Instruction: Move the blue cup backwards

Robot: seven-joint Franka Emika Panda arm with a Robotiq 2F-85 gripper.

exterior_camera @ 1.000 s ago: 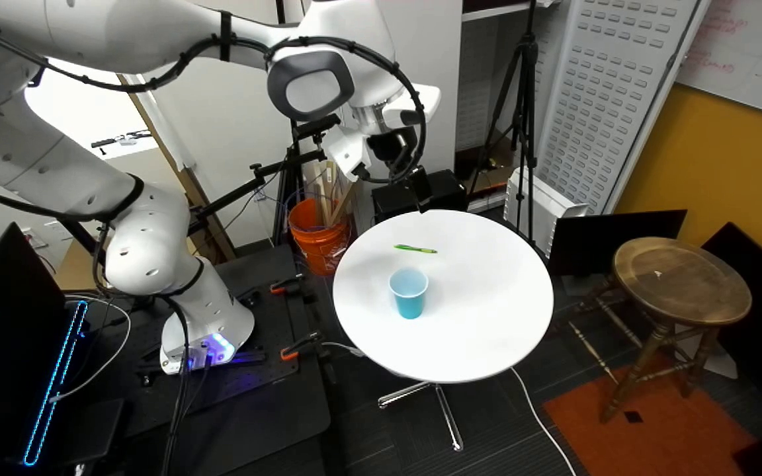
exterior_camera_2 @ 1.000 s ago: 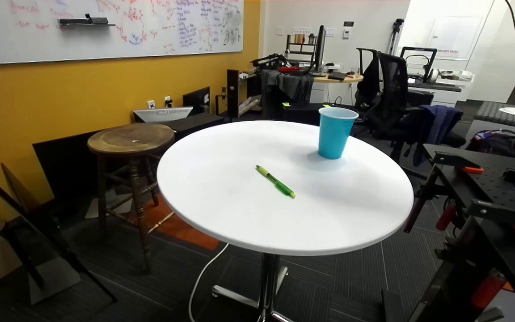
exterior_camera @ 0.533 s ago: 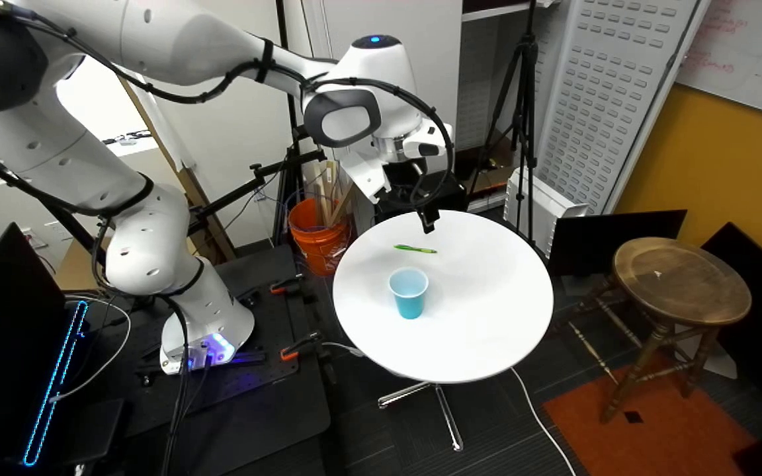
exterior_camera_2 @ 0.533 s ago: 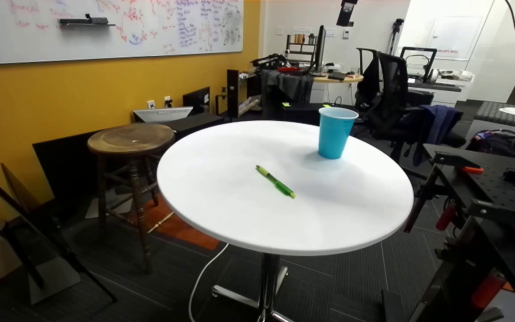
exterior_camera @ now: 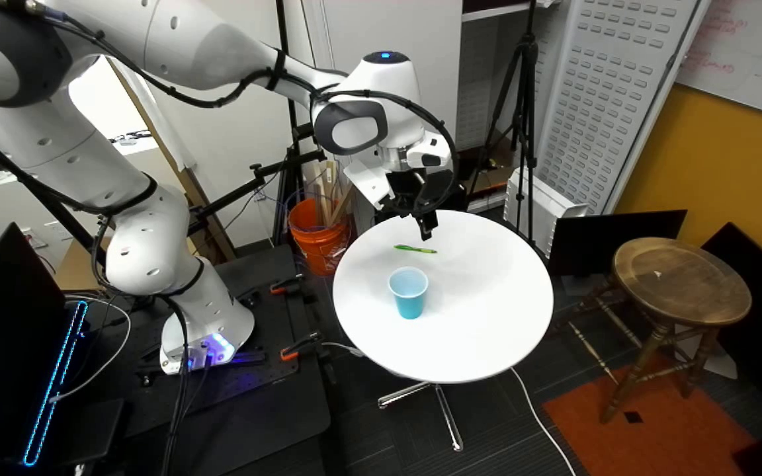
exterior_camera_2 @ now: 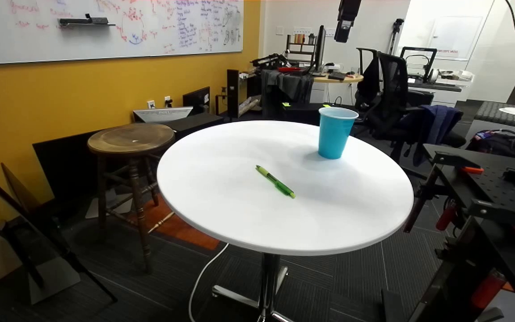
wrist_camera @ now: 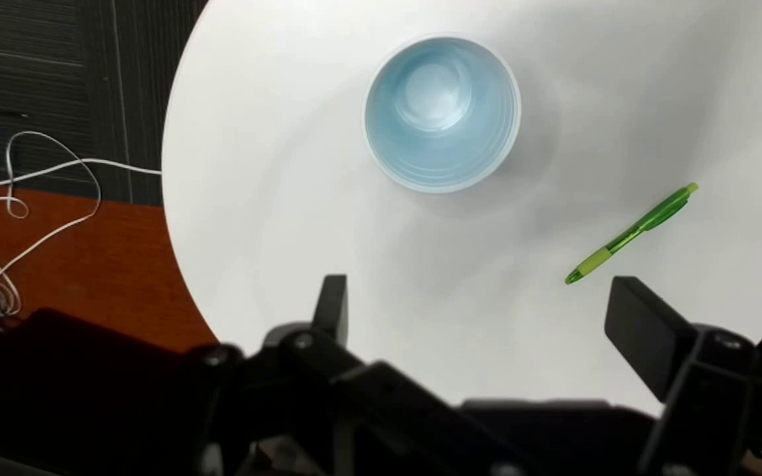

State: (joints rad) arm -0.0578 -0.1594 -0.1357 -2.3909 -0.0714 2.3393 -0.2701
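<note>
1. Mustard-yellow wall [exterior_camera_2: 92, 94] and a whiteboard [exterior_camera_2: 96, 42] fill the upper left of the frame in an exterior view, with a round white table [exterior_camera_2: 213, 179] across the middle.
2. Gripper [wrist_camera: 480, 301]: its two fingers [wrist_camera: 639, 330] stand wide apart along the bottom of the wrist view, tabletop showing through the gap and nothing pinched.
3. Arm [exterior_camera: 202, 53]: it reaches in from the upper left of the frame in an exterior view, holding the gripper just right of centre, above the table and not touching it.
4. Blue cup [wrist_camera: 440, 116]: upright on the table, at the upper middle of the wrist view, apart from the fingertips. In an exterior view it sits just below centre [exterior_camera: 409, 294].
5. Green pen: lying on the table [wrist_camera: 629, 231], lower and to the right of the cup in the wrist view, well apart from it.
6. Done: judging by the spread fingers and the free-standing cup, this looks like the approach, with no grasp made.
7. Left: probably lining up with the cup, lowering, closing on it, shifting it backwards and letting go. Which way "backwards" runs cannot be told from these views.
</note>
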